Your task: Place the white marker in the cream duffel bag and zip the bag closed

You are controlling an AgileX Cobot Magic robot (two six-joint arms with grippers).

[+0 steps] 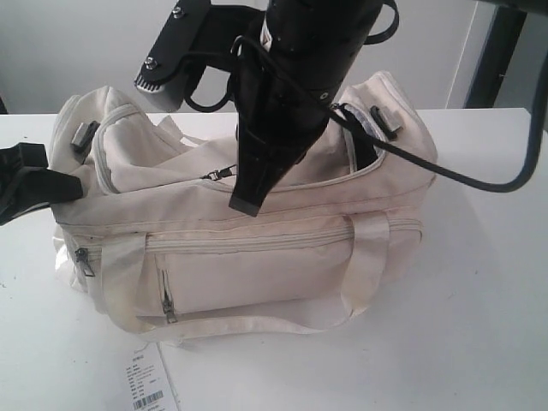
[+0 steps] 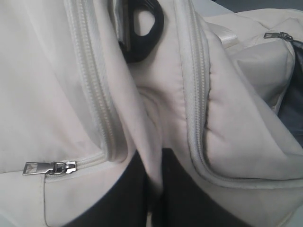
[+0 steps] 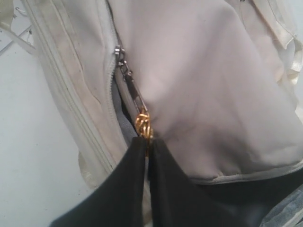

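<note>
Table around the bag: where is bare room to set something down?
Bare table right of the bag, out to the front right corner. A paper tag lies front left. Crowded: left end effector at the bag's left end, right end effector on the top zip pull.

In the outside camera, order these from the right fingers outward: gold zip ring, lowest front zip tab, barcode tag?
1. gold zip ring, pinched in the right fingers atop the bag.
2. lowest front zip tab, low on the bag's front.
3. barcode tag, on the table.
</note>
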